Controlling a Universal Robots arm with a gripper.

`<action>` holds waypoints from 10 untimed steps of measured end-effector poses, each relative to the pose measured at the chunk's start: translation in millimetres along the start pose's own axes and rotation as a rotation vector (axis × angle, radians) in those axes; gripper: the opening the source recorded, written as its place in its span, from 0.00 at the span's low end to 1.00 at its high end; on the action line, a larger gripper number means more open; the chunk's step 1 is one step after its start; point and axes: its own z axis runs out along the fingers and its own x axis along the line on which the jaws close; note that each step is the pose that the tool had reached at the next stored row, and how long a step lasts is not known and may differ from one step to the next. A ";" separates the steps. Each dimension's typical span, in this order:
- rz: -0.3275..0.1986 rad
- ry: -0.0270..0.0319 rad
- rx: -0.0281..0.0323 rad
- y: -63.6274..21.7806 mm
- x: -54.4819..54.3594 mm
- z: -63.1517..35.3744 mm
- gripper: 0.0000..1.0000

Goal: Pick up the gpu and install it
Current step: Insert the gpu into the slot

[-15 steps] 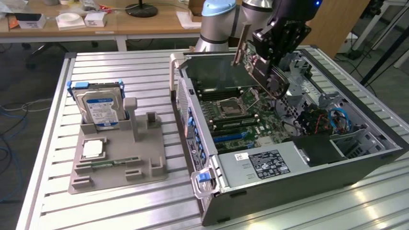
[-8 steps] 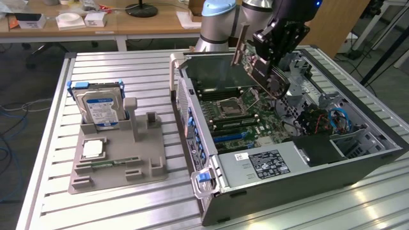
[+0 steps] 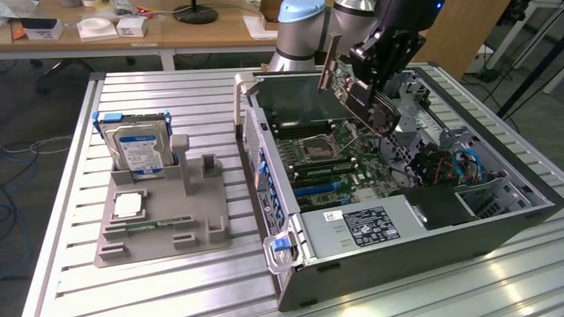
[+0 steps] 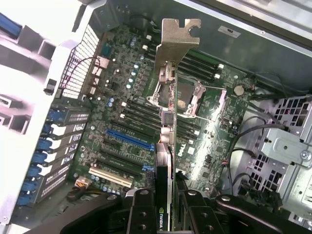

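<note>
1. Exterior view: the gripper [image 3: 374, 79] is clamped on the gpu [image 3: 361, 105], holding it tilted in the air over the open computer case [image 3: 493, 224] — above the motherboard [image 3: 331, 158], not touching it. The hard drive [image 3: 137, 148] stands well apart, on the exterior view's left.
2. Wrist view: the gpu [image 4: 168, 122] sits edge-on between the fingers [image 4: 141, 214], with the silver bracket [image 4: 178, 44] farthest from the grip — likely so its edge can line up with the blue slot [image 4: 129, 139] beneath.
</note>
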 end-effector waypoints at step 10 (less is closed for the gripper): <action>-0.047 0.0020 -0.0009 -0.1 0.0 1.5 0.26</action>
